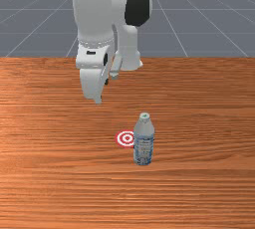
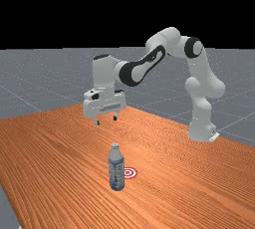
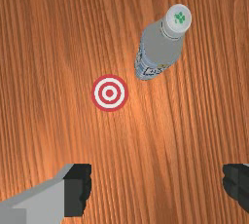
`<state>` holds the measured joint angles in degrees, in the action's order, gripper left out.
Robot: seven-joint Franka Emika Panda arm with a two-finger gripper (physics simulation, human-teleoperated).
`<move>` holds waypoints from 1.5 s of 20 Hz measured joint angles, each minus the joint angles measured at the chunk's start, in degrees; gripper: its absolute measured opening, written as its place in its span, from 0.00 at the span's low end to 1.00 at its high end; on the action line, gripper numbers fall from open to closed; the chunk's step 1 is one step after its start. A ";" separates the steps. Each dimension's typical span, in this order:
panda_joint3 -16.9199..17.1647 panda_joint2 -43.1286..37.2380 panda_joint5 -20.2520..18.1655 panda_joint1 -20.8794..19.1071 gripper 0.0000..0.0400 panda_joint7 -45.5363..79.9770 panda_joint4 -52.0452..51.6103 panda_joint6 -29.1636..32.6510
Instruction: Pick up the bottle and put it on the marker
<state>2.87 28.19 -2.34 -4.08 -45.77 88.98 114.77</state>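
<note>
1. Leftmost in the far view, the two-finger gripper hangs above the wooden table, its fingers spread wide and released.
2. Next rightward, the plastic-looking water bottle stands upright on the wood. Whether liquid fills it, I cannot tell. It has a white cap with a green print, a pale grey shoulder and a blue-and-white label. From the gripper, the front view puts it toward four o'clock, lower and well apart.
3. Rightmost of these, the red-and-white bullseye marker lies flat just beside the bottle, toward eleven o'clock from its base in the front view.
</note>
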 joint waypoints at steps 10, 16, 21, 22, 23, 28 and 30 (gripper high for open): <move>-3.11 -0.21 1.68 6.05 1.00 3.78 -0.37 -1.35; -0.68 2.51 8.76 10.23 1.00 9.95 -5.12 -4.34; -2.03 6.24 5.07 8.71 1.00 7.51 -10.64 -5.37; -2.52 7.76 3.93 8.22 1.00 6.71 -13.15 -7.91; -2.61 11.36 3.75 8.16 1.00 6.50 -19.15 -13.19; -2.35 8.05 4.31 8.33 1.00 7.22 -5.97 2.37; -1.43 9.74 6.12 9.31 1.00 8.49 -9.35 -1.88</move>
<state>1.44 37.93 3.78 5.22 -37.28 79.64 112.89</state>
